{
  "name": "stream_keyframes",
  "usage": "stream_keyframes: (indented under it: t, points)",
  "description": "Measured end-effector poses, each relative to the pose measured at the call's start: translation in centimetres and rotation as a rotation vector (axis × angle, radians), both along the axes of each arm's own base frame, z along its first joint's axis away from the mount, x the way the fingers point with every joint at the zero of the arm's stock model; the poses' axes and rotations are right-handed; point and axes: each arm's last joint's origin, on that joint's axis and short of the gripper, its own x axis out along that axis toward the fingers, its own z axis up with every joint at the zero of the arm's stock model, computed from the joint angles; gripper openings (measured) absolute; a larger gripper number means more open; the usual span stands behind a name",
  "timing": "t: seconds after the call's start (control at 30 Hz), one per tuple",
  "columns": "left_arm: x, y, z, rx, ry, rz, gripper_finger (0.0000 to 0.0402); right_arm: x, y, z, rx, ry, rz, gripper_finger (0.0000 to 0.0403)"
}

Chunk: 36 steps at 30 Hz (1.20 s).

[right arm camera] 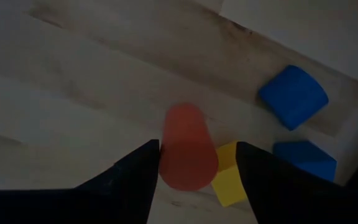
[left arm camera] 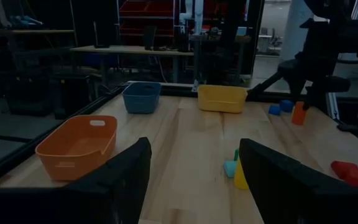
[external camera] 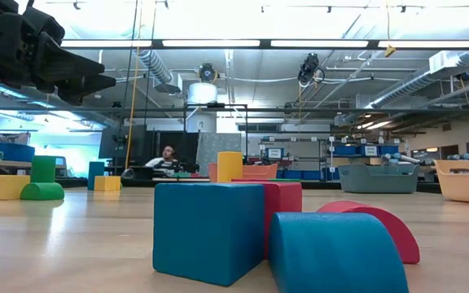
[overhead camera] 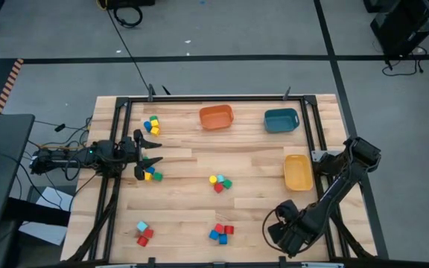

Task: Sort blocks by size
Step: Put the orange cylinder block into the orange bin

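The blocks (overhead camera: 153, 175) lie in small clusters on the wooden table (overhead camera: 192, 208): at the far left (overhead camera: 153, 125), by the left arm, in the middle (overhead camera: 219, 182) and two near the front (overhead camera: 144, 234) (overhead camera: 220, 232). My right gripper (right arm camera: 197, 144) (overhead camera: 285, 234) points down, open, over one more cluster at the front right. An upright red block (right arm camera: 187, 146) stands between its fingers, a yellow block (right arm camera: 229, 177) beside it and two blue ones (right arm camera: 293, 96) farther off. My left gripper (overhead camera: 155, 151) (left arm camera: 194, 146) waits open and level at the table's left edge. My right gripper comes from above with one finger on either side of the red block's top (right arm camera: 185, 168). Whether a finger (right arm camera: 135, 177) touches the block I cannot tell.
An orange bin (overhead camera: 216, 117) and a teal bin (overhead camera: 281, 120) stand along the far edge, and a yellow bin (overhead camera: 298, 172) stands at the right. A black frame rail (overhead camera: 322, 126) runs around the table. One person sits in the room behind (external camera: 167, 155).
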Motion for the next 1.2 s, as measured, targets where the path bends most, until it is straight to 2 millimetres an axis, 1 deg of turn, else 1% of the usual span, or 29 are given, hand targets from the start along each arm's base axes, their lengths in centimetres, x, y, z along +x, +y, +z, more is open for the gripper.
stream_keyframes:
  t: [0.17,0.4,0.6,0.93,1.07,1.2]
  points:
    - [0.0,0.0,0.0,0.000,0.000,0.000,0.0252,0.0,-0.2,-0.3,-0.003,0.003,-0.003,0.0211]
    - [0.0,0.0,0.0,0.000,0.000,0.000,0.0252,0.2,0.1,-1.2,0.060,-0.036,0.000,0.0186]
    - [0.0,0.0,0.0,0.000,0.000,0.000,0.0252,0.0,0.0,-1.5,0.053,-0.030,-0.002,0.0169]
    - [0.0,0.0,0.0,0.000,0.000,0.000,0.0252,0.1,-0.1,-1.5,0.053,-0.030,0.002,0.0158]
    - [0.0,0.0,0.0,0.000,0.000,0.000,0.0252,0.2,-0.3,-1.0,0.053,-0.039,-0.005,0.0157]
    - [0.0,0.0,0.0,0.000,0.000,0.000,0.0252,0.1,-0.7,0.7,0.006,-0.060,-0.001,0.0156]
